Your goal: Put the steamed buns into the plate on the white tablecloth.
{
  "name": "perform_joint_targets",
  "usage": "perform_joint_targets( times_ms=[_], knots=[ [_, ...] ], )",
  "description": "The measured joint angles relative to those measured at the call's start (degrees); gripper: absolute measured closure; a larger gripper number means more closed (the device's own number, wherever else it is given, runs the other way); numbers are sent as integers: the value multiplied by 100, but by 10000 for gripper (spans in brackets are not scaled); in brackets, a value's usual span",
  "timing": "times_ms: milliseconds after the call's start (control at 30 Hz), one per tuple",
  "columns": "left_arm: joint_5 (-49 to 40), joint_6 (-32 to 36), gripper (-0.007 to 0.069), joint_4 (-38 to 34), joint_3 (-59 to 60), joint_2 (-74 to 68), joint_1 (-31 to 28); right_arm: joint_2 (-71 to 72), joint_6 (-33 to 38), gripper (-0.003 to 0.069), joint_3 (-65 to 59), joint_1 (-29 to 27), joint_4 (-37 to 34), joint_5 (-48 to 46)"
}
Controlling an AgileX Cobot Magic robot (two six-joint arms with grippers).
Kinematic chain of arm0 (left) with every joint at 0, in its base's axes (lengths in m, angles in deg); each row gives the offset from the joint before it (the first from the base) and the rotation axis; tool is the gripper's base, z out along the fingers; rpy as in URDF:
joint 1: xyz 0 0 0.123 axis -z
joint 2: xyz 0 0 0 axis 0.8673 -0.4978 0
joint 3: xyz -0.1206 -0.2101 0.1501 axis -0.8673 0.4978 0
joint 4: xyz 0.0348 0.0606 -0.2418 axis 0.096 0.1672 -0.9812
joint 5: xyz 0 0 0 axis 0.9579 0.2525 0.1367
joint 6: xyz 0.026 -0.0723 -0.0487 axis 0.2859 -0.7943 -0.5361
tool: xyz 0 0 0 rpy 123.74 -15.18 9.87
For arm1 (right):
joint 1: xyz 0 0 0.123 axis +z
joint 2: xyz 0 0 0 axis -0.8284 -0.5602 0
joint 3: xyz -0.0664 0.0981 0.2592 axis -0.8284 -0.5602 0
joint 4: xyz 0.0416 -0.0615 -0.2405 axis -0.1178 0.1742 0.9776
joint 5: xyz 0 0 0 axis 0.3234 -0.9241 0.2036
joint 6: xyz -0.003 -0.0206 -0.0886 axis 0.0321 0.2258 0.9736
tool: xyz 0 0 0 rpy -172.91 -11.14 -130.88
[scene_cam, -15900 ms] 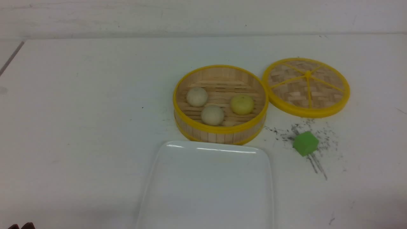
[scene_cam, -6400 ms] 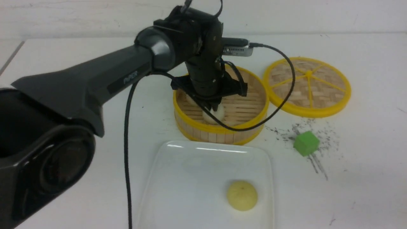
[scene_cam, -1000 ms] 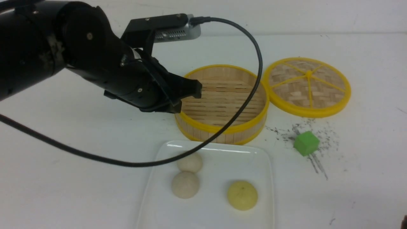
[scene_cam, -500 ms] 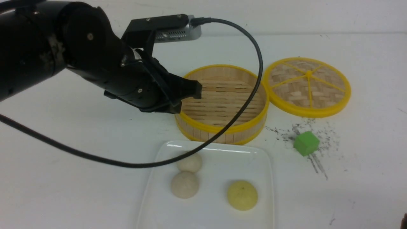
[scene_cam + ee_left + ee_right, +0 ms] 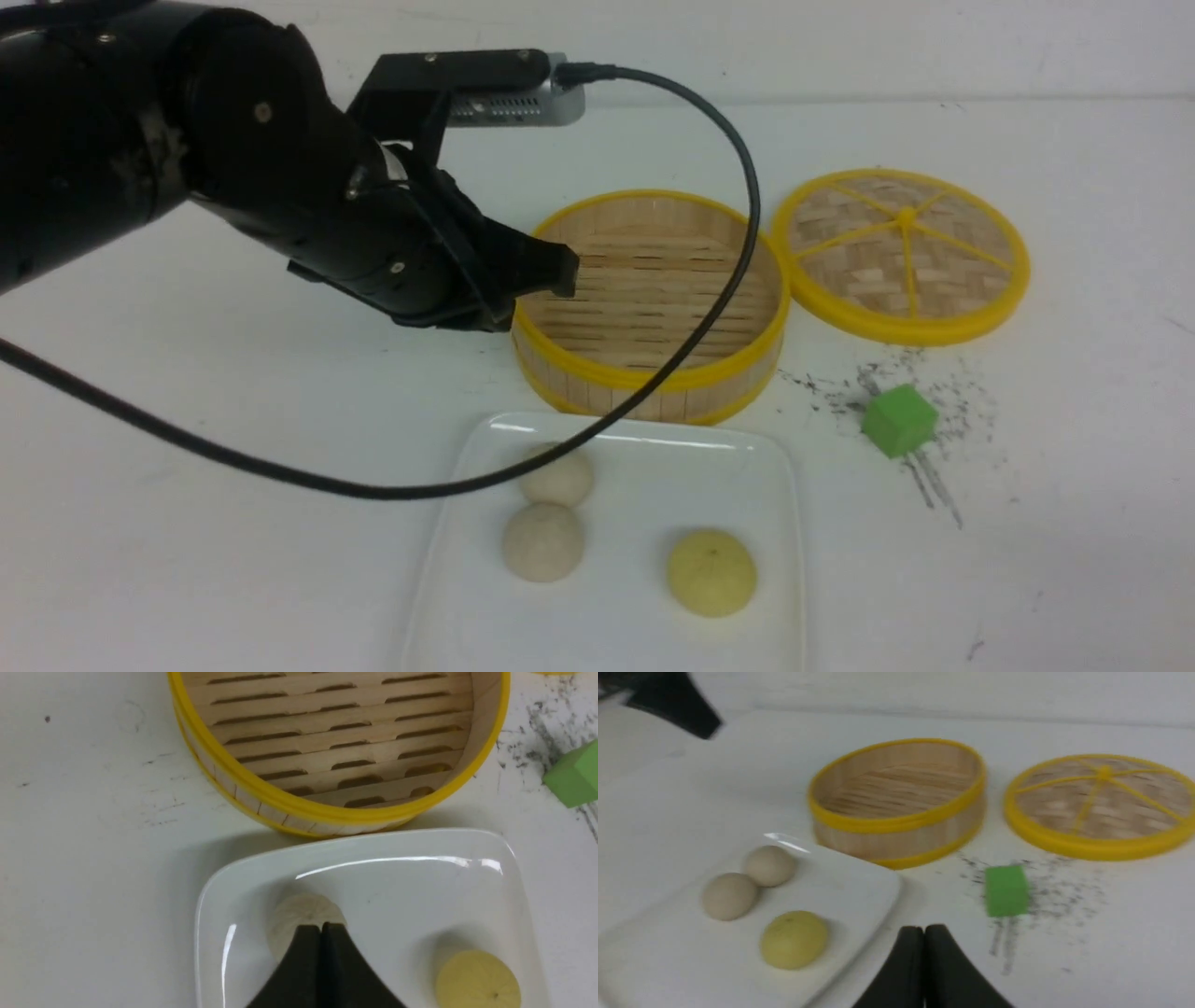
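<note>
Yellow bun [image 5: 711, 573], two off-white buns [image 5: 544, 542] on white plate [image 5: 616, 635]

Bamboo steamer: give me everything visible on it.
The steamer is a round, open basket standing upright on the white tabletop, slightly beyond the plate. Its side wall looks like pale bamboo strips, with one yellow band around the upper rim and another around the base. The floor is light slats with dark slots, and no buns lie on the part in view. The woven lid is off, beside it on the right. The left arm's cable passes across it in the front view.
</note>
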Motion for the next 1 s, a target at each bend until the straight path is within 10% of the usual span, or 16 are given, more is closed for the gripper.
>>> perform_joint_targets(
  times_ms=[533,1000],
  knots=[
    [-1174,10,622,597,0,2063,0,413,18,622,-1044,-1865,442,-142],
    [-608,10,622,382,2375,4608,0,413,18,604,-1044,-2014,442,-142]
  ],
)
